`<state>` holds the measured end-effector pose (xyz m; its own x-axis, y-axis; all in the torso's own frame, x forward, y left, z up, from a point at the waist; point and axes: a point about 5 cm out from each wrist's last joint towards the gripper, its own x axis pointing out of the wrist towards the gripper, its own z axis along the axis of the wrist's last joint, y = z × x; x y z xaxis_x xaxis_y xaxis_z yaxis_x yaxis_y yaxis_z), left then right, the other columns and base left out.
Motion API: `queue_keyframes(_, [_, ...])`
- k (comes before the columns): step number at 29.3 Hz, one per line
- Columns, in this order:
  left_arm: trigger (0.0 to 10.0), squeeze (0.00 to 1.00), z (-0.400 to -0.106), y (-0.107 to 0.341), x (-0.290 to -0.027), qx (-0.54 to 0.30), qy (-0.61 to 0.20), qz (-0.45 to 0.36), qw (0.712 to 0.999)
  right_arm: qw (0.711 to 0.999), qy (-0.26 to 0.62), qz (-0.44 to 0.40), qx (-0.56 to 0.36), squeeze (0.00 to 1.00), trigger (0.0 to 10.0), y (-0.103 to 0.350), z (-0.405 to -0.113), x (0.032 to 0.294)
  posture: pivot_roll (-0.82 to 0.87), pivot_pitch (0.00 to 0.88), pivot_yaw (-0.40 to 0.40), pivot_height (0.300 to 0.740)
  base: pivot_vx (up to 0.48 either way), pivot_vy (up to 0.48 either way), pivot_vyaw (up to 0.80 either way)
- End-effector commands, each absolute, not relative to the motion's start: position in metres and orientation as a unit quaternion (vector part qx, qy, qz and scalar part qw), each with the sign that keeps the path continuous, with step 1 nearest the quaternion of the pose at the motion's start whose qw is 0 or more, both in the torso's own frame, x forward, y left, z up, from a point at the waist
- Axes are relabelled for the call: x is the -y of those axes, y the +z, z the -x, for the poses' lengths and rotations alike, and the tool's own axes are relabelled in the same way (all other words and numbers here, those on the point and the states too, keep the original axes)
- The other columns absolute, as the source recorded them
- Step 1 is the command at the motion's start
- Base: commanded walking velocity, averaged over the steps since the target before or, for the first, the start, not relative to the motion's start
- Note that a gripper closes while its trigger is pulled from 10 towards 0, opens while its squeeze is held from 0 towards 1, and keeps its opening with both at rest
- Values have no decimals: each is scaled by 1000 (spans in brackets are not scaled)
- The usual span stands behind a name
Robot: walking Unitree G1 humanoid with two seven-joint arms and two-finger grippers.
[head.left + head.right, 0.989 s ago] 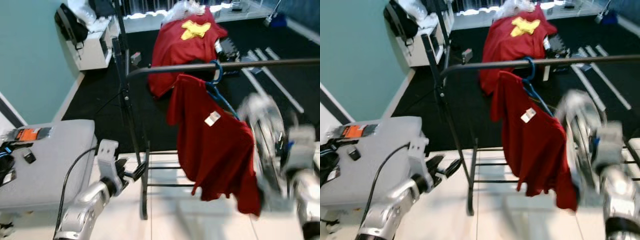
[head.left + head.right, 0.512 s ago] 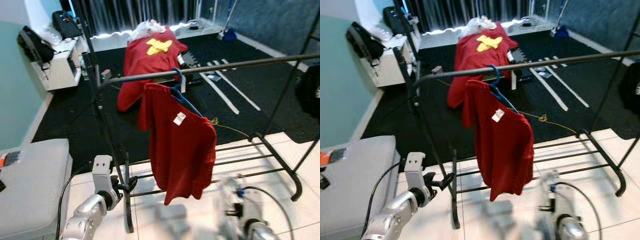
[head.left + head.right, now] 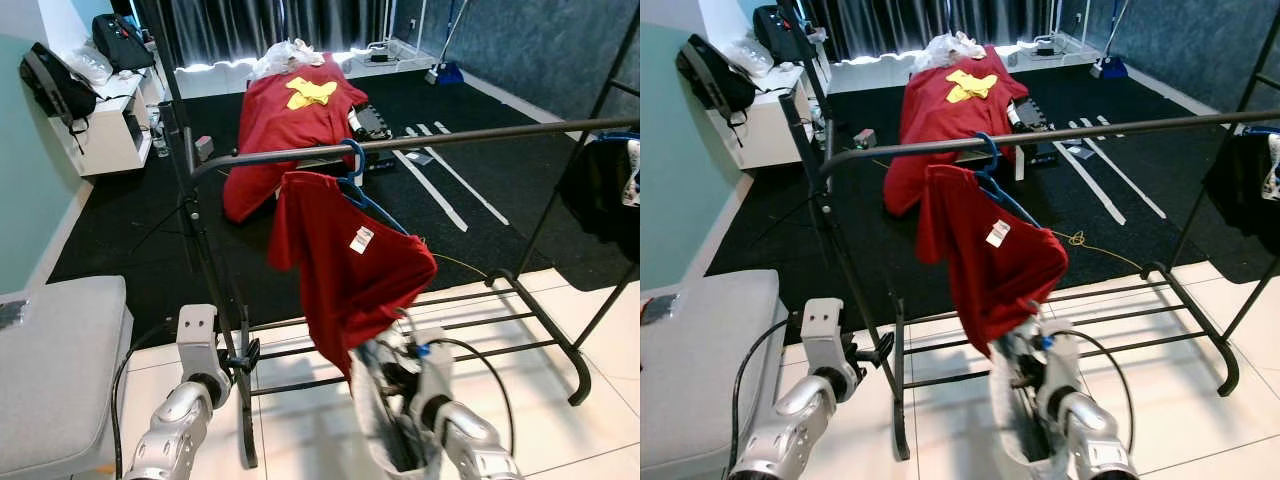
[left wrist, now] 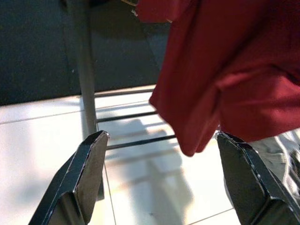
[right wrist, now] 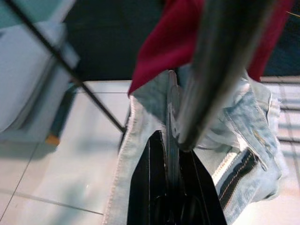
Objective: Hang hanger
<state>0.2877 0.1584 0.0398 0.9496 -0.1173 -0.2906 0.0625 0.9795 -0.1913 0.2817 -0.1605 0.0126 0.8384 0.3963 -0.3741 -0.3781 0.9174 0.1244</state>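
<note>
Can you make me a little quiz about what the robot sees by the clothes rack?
1. True or false: the red shirt already hangs on a blue hanger on the black rail.
2. What does the right gripper hold? A) a towel B) a hanger with light blue jeans C) a shoe
3. Fill in: the left gripper is ____, with nothing between its fingers.

Key: 1 true. 2 B. 3 open.
</note>
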Motion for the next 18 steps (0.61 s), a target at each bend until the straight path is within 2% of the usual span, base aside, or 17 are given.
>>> queue_keyframes(1, [10000, 0, -284, 30, -162, -169, -25, 90, 981, 956, 226, -16, -184, 0, 10000, 17, -285, 150, -59, 72, 42, 740, 0, 0, 0])
queue_keyframes(10, [10000, 0, -286, 40, -165, -146, -18, 98, 984, 962, 198, -41, -186, 0, 10000, 16, -289, 153, 4, 48, 4, 740, 0, 0, 0])
queue_keyframes(17, [10000, 0, -288, 43, -169, -138, -23, 74, 987, 953, 241, -36, -182, 0, 10000, 22, -298, 132, 1, 35, 9, 740, 0, 0, 0])
queue_keyframes(18, [10000, 0, -288, 43, -167, -138, -21, 73, 987, 950, 250, -29, -183, 0, 10000, 23, -299, 129, 12, 38, -40, 740, 0, 0, 0])
